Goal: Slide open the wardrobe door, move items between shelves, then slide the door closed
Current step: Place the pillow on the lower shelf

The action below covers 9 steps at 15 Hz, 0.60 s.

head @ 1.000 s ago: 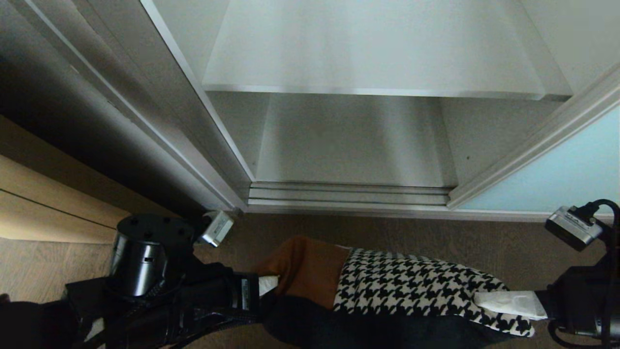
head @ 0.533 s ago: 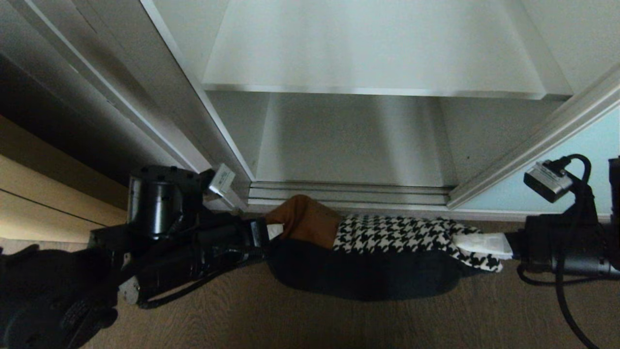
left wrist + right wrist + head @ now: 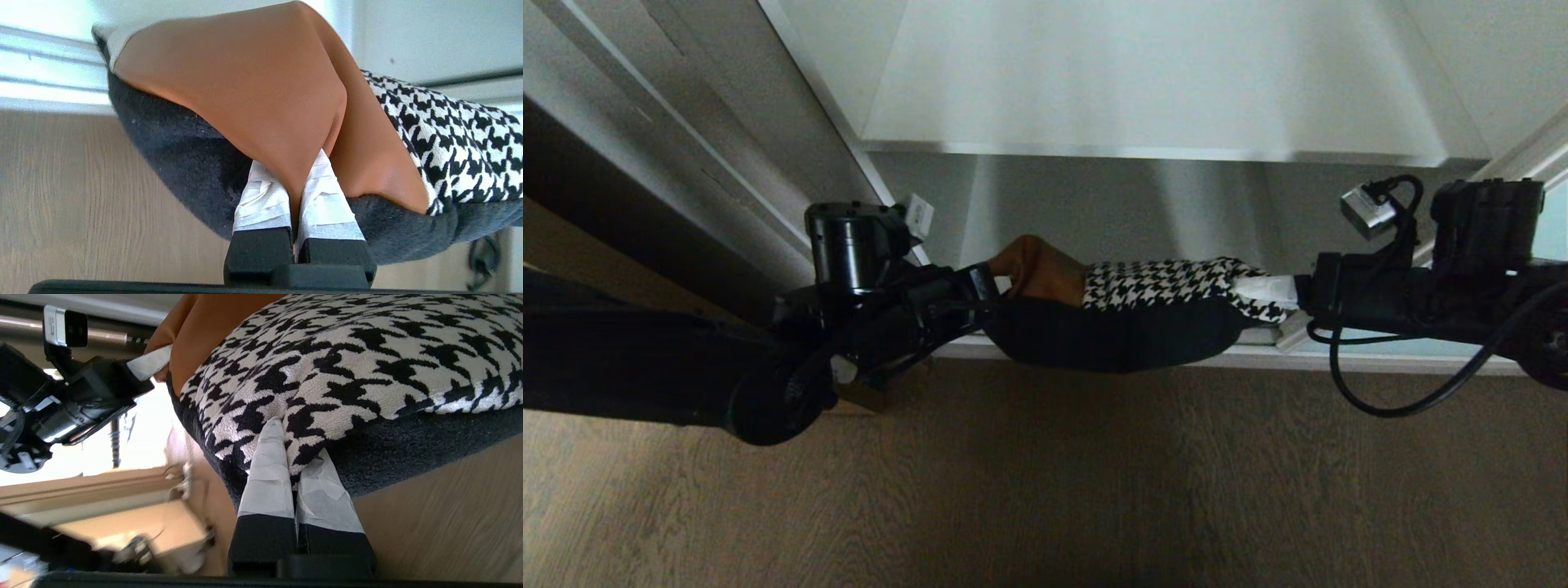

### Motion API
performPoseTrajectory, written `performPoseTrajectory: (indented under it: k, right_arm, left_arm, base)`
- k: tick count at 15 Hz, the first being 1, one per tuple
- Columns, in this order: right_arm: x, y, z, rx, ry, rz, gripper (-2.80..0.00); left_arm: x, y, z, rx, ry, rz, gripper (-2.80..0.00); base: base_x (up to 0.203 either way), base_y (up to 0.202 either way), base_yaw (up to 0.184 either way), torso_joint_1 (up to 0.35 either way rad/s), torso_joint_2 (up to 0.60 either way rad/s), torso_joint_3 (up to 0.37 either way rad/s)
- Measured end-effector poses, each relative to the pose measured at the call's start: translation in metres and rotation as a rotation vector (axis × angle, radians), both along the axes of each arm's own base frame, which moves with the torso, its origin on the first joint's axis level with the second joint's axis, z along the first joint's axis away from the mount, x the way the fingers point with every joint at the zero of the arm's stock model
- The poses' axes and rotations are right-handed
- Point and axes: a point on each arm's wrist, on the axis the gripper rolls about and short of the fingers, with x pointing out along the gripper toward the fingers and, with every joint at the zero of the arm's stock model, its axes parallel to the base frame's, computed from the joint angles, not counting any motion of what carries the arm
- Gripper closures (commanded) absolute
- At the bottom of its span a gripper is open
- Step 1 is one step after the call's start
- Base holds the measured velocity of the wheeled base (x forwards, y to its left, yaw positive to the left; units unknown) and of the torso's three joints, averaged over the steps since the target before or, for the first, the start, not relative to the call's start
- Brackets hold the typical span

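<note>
The cushion [image 3: 1143, 302], tan leather at its left end, houndstooth on top and black underneath, hangs level between both arms in front of the wardrobe opening, over the bottom track. My left gripper [image 3: 992, 282] is shut on a fold of the tan end [image 3: 245, 81], with the taped fingers [image 3: 261, 196] pinching it. My right gripper [image 3: 1274, 290] is shut on the houndstooth corner [image 3: 367, 347]. A white upper shelf [image 3: 1160, 90] and a lower shelf [image 3: 1127, 212] lie behind the cushion, both bare. The sliding wardrobe door's silvery frame [image 3: 1523, 147] and pale blue panel show, at the right.
Wooden floor [image 3: 1045, 474] lies under and in front of the cushion. The wardrobe's grey side panel [image 3: 792, 139] stands close behind the left arm. A black cable [image 3: 1388, 400] loops down from the right arm. Metal track rails [image 3: 41, 73] run along the wardrobe's threshold.
Both arms have carried the cushion forward from over the floor to the wardrobe's threshold, in front of the lower shelf. Both grips stayed shut.
</note>
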Motion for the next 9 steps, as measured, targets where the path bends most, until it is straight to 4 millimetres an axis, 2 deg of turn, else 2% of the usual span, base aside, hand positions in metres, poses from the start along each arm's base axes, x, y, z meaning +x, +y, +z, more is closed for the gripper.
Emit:
performPoseTrajectory:
  k: [2, 6, 7, 9]
  right_arm:
    - [0.021, 0.000, -0.020, -0.001, -0.009, -0.008, 0.00]
    - [0.062, -0.008, -0.089, -0.013, 0.100, -0.042, 0.00]
    - [0.067, -0.010, -0.105, -0.018, 0.140, -0.048, 0.00]
    - [0.071, -0.012, -0.126, -0.023, 0.192, -0.054, 0.00]
  left_arm:
    - [0.015, -0.002, -0.019, 0.017, 0.019, 0.011, 0.00]
    - [0.047, 0.001, -0.089, 0.103, 0.156, 0.042, 0.00]
    - [0.051, 0.002, -0.104, 0.120, 0.194, 0.048, 0.00]
    - [0.053, 0.003, -0.124, 0.139, 0.241, 0.051, 0.00]
  base:
    - [0.000, 0.000, 0.000, 0.000, 0.00, 0.000]
    - [0.000, 0.000, 0.000, 0.000, 0.00, 0.000]
    - [0.000, 0.000, 0.000, 0.000, 0.00, 0.000]
    - [0.000, 0.000, 0.000, 0.000, 0.00, 0.000]
